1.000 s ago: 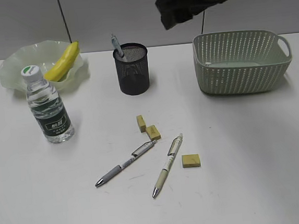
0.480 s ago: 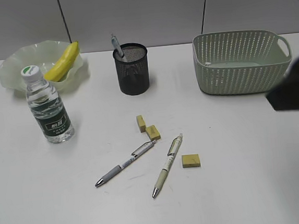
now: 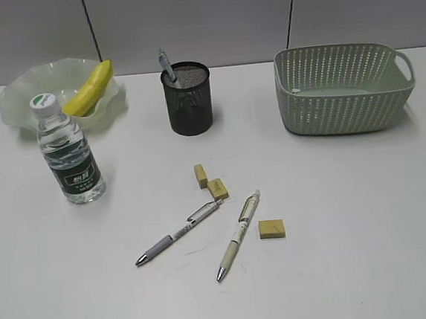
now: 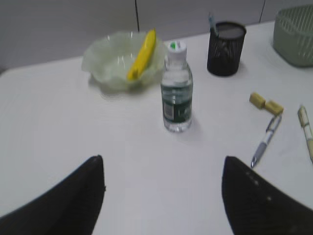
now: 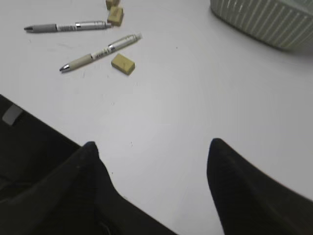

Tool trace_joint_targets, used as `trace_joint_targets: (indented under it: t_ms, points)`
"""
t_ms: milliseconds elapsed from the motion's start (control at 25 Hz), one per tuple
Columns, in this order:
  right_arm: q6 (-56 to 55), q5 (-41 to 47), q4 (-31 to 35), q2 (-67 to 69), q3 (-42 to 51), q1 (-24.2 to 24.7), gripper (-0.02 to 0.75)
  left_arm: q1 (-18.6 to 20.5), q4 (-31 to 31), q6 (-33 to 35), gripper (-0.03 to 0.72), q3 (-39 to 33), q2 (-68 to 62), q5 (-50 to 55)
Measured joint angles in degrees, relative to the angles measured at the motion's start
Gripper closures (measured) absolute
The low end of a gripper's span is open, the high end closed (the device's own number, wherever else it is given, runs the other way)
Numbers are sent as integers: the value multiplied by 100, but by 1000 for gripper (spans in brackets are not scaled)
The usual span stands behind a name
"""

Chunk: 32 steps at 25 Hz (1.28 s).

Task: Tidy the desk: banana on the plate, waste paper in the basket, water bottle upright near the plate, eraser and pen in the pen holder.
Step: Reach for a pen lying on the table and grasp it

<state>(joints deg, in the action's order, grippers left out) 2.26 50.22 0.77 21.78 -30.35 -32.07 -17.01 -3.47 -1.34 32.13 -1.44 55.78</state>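
Note:
The banana (image 3: 91, 86) lies in the wavy plate (image 3: 21, 94) at the back left. The water bottle (image 3: 67, 153) stands upright in front of the plate. The pen holder (image 3: 188, 98) holds one pen (image 3: 166, 65). Two pens (image 3: 178, 233) (image 3: 238, 234) and three yellow erasers (image 3: 201, 175) (image 3: 218, 188) (image 3: 272, 229) lie on the desk (image 3: 353, 229). The basket (image 3: 341, 88) stands at the back right. No waste paper shows. My left gripper (image 4: 164, 161) is open and empty over bare desk, near the bottle (image 4: 177, 90). My right gripper (image 5: 154, 144) is open and empty.
Neither gripper shows in the exterior view. A grey wall runs behind the desk. In the right wrist view the desk's front edge (image 5: 54, 129) runs across the lower left, and the basket wall (image 5: 264, 19) is at the top right.
The right arm swung from above the basket down to the right and out of the exterior view. The objects on the desk have not moved.

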Motion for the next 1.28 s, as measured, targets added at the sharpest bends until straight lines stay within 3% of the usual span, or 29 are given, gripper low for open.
trace_joint_targets:
  t_ms: [200,400,640,840,1040,1280]
  points:
    - [0,-92,0,-1000,63,0,196,0,143,134,127,106,-501,-1132]
    - [0,-104,0,-1248,68,0,197,0,997,343,127,228,-1945,-1762]
    - [5,-104,0,-1248,68,0,230,0,2590,1957,127,637,-3959,-2121]
    - [5,-99,0,-1248,68,0,273,-31,3231,2784,127,1141,-5544,-2162]
    - [5,-68,2,-1252,68,0,306,-598,3279,3165,127,1553,-6582,-2312]
    - [5,-63,2,-1252,68,0,344,-1515,2738,3219,127,1692,-7690,-2923]
